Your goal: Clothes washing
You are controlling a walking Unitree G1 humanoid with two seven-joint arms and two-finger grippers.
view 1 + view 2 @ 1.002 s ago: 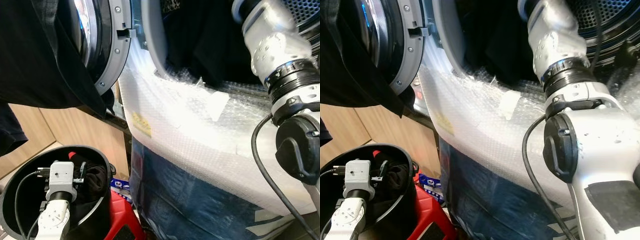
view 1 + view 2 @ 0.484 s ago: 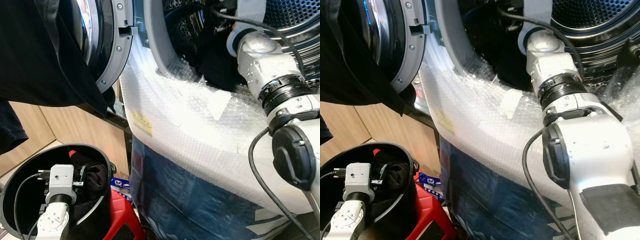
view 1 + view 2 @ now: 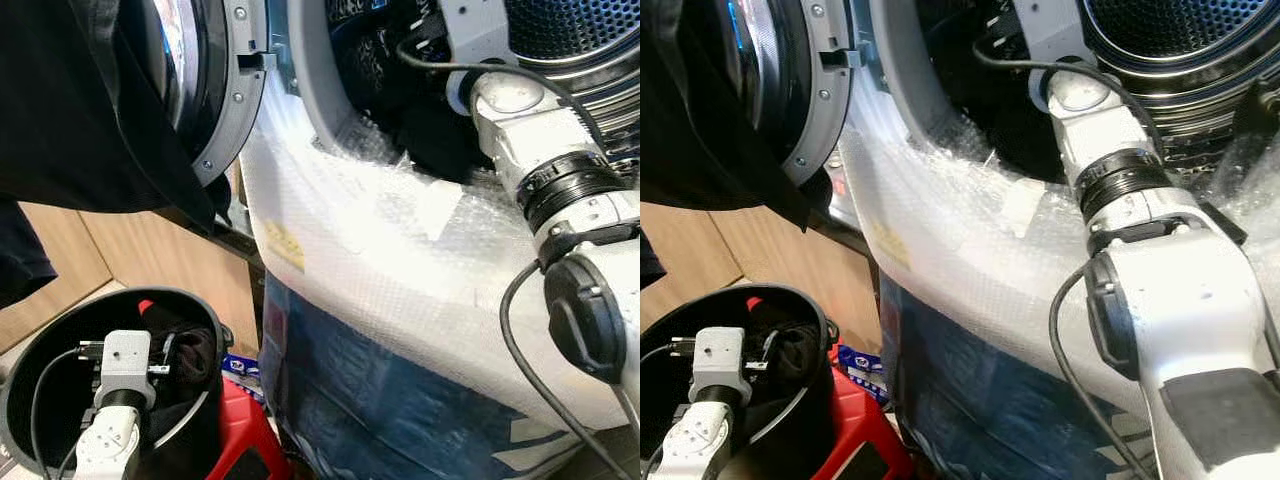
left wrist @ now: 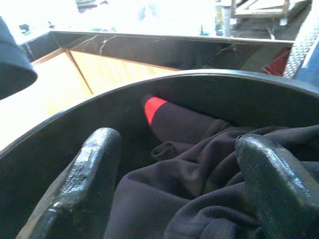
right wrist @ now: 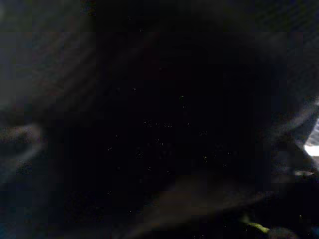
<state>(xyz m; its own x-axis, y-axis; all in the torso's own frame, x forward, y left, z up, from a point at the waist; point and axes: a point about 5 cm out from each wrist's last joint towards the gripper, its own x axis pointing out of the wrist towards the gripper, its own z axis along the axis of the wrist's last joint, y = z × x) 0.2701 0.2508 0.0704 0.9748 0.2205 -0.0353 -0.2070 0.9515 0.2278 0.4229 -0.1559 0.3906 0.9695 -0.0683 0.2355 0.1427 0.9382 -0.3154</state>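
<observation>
1. Clothes (image 4: 199,164), dark, lie in the black bin (image 3: 40,350) at near left; the left hand (image 4: 174,199) hangs over them, fingers spread apart.
2. Door (image 3: 215,90) stands open at far left.
3. Right arm (image 3: 1110,150) reaches into the drum (image 3: 1180,40); whether that hand grips anything I cannot tell.

Cabinet fronts: light wood. Standing on the floor: black bucket (image 3: 35,355) containing dark clothes (image 4: 209,164); red container (image 3: 240,440) beside it; washer (image 3: 400,330) adjacent.

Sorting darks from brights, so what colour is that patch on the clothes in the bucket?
Red: a small patch on otherwise dark clothes in the black bucket. The left wrist view shows it best.
</observation>
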